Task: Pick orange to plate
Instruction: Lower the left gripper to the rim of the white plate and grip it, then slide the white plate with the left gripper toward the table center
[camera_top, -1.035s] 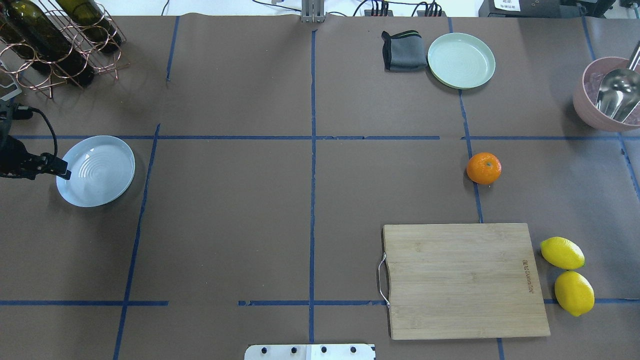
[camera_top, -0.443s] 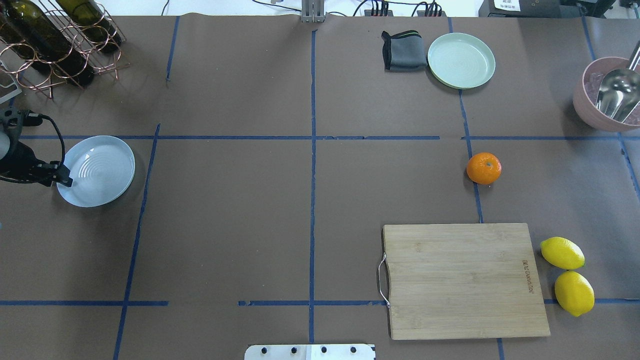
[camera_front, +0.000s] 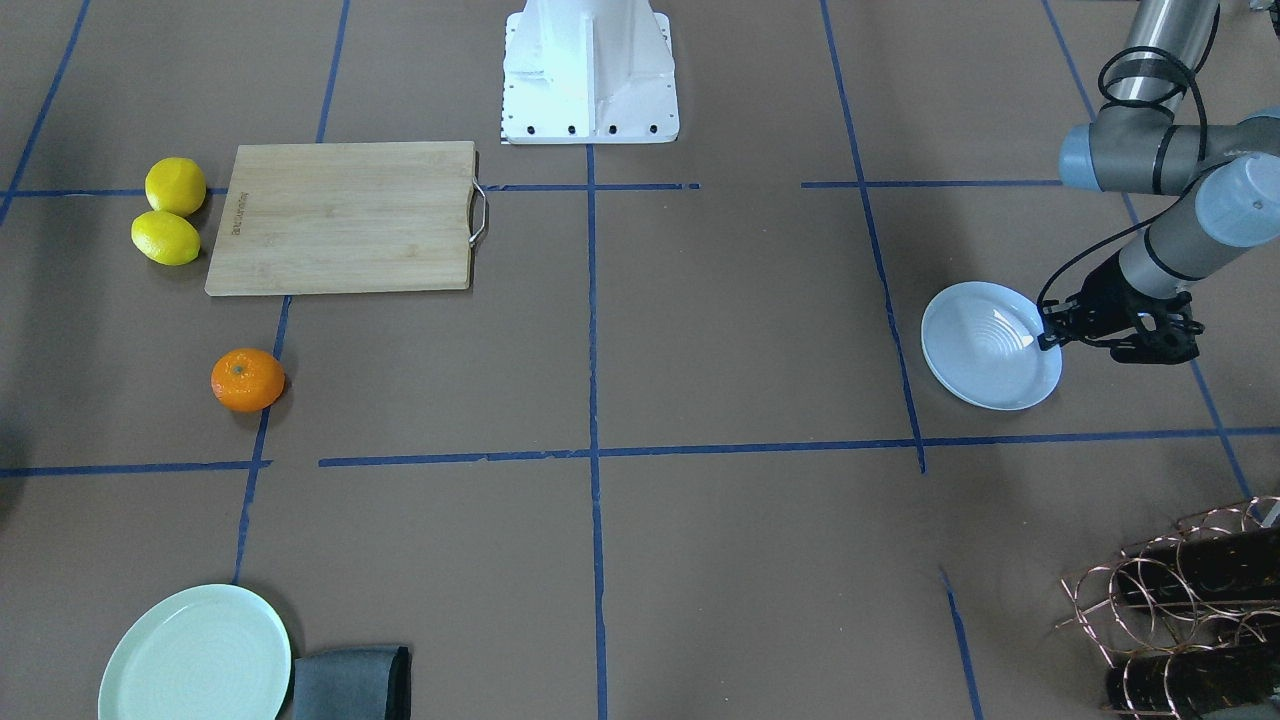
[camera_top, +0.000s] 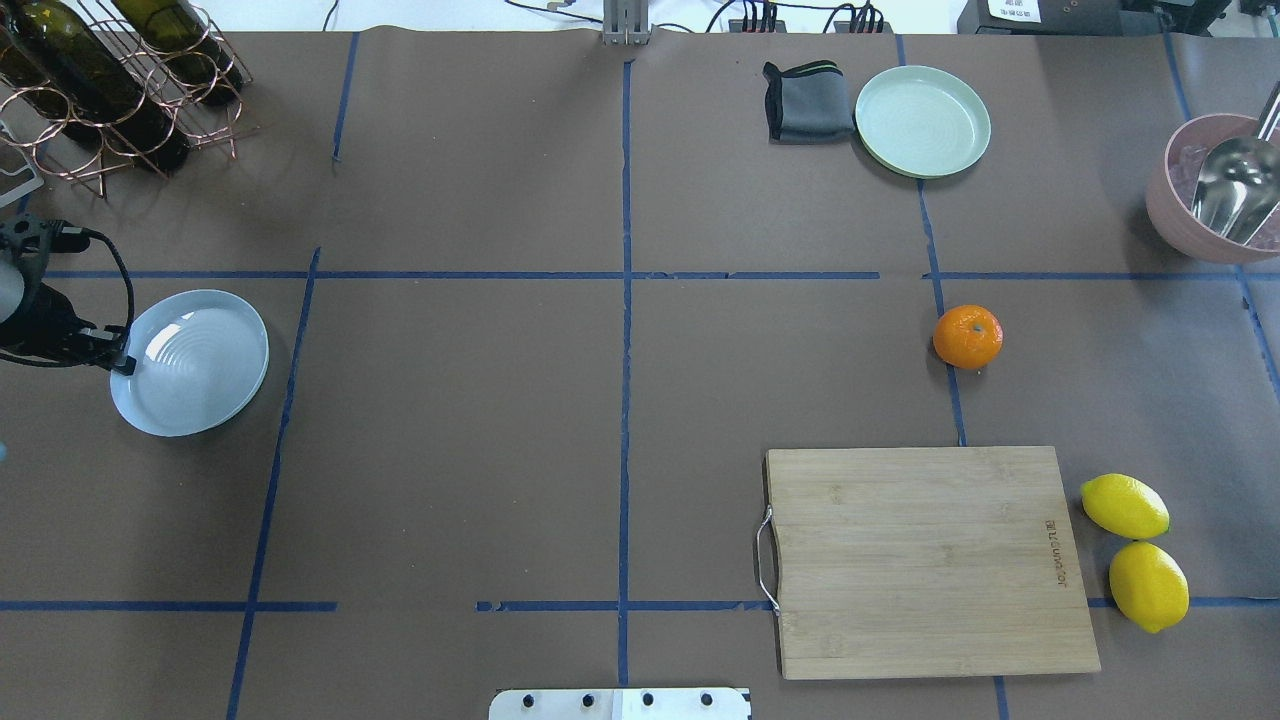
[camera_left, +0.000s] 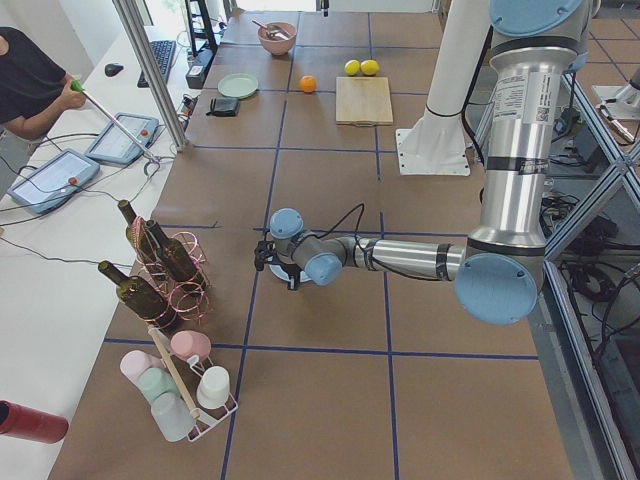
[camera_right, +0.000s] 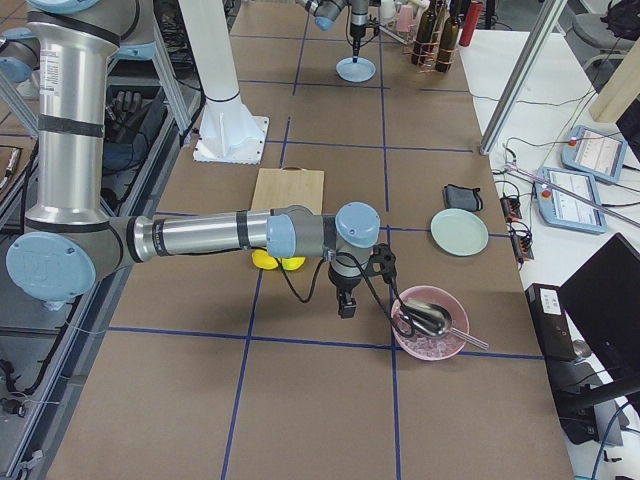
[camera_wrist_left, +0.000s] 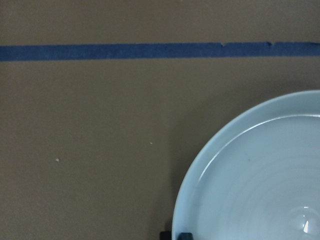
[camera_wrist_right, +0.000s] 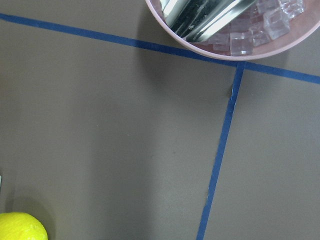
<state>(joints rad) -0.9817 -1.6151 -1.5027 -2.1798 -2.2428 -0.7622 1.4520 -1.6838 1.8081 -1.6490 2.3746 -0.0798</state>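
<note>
Since the earlier overhead frame, the plate is being dragged slightly toward the robot by the left tool, which is clenched on its rim. The orange is lying untouched, well apart on the bench. Judgement: the plate is being repositioned first.

Front-facing view, being counted: one orange, two lemons, two plates including a mint-green plate, one cutting board.

Exterior right view: the right tool is being held near a pink bowl; it is wide open.
</note>
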